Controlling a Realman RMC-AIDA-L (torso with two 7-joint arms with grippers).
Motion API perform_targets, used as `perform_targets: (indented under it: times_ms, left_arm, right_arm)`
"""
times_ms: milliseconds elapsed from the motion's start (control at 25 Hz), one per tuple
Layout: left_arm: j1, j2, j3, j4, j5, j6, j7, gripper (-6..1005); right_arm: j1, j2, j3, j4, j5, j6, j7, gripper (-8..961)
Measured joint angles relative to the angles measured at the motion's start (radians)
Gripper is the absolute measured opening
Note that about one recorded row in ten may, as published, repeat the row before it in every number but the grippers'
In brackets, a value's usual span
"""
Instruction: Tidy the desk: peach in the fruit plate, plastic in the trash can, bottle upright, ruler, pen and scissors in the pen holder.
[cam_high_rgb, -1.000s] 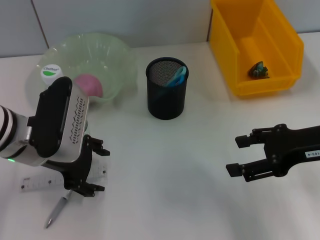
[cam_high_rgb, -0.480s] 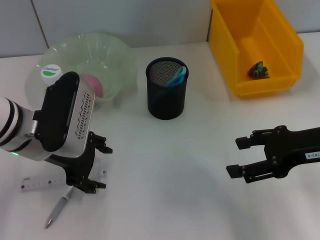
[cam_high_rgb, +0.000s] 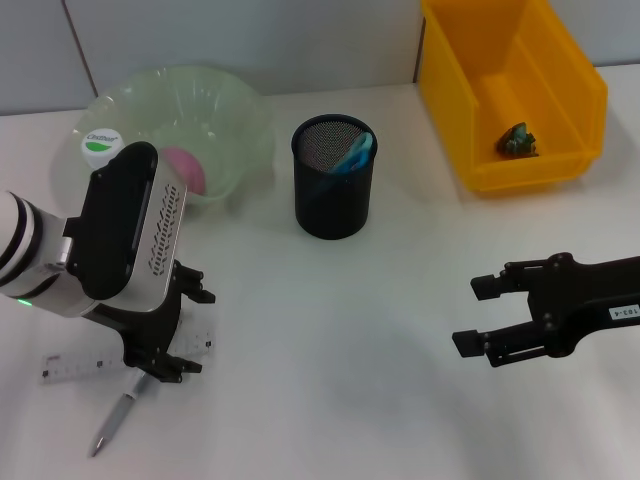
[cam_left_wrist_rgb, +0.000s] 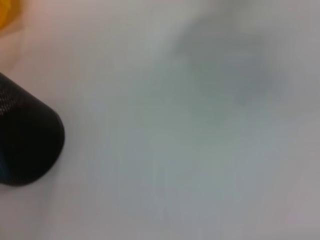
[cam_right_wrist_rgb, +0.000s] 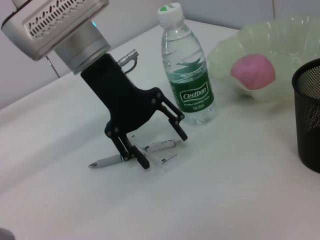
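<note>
My left gripper (cam_high_rgb: 178, 336) is open and points down at the table, its fingers straddling the clear ruler (cam_high_rgb: 68, 366). From the right wrist view the same left gripper (cam_right_wrist_rgb: 163, 150) has the ruler (cam_right_wrist_rgb: 168, 159) under it. The grey pen (cam_high_rgb: 113, 424) lies beside one fingertip (cam_right_wrist_rgb: 143, 163). Behind the left arm the bottle (cam_right_wrist_rgb: 187, 80) stands upright. The pink peach (cam_high_rgb: 186, 169) rests in the green fruit plate (cam_high_rgb: 240, 110). In the black mesh pen holder (cam_high_rgb: 333, 200) stand the blue-handled scissors (cam_high_rgb: 356, 150). The plastic (cam_high_rgb: 518, 140) lies in the yellow trash can (cam_high_rgb: 575, 75). My right gripper (cam_high_rgb: 476, 315) hovers open at the right.
The pen holder (cam_left_wrist_rgb: 25, 145) shows at the edge of the left wrist view over bare white table. A grey wall runs along the table's back edge, right behind the fruit plate and the trash can.
The left gripper's fingertips have shifted slightly over the ruler and the pen's end. The right arm has not moved.
</note>
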Motion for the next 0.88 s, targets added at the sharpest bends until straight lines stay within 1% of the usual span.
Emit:
perform_targets:
  times_ms: [600,800,880]
  left_arm:
    - [-0.016,-0.001,0.0,-0.034,0.021,0.0,0.008,753]
    - [-0.029,-0.001,0.0,-0.053,0.028,-0.004,0.01,752]
    - [-0.044,-0.001,0.0,-0.076,0.032,-0.008,0.01,752]
  right_arm:
    - [0.005,0.0,-0.003,0.026,0.0,0.013,-0.004,849]
    - [0.013,0.0,-0.003,0.042,-0.005,0.015,-0.005,849]
    - [0.015,0.0,-0.003,0.044,-0.011,0.017,-0.005,848]
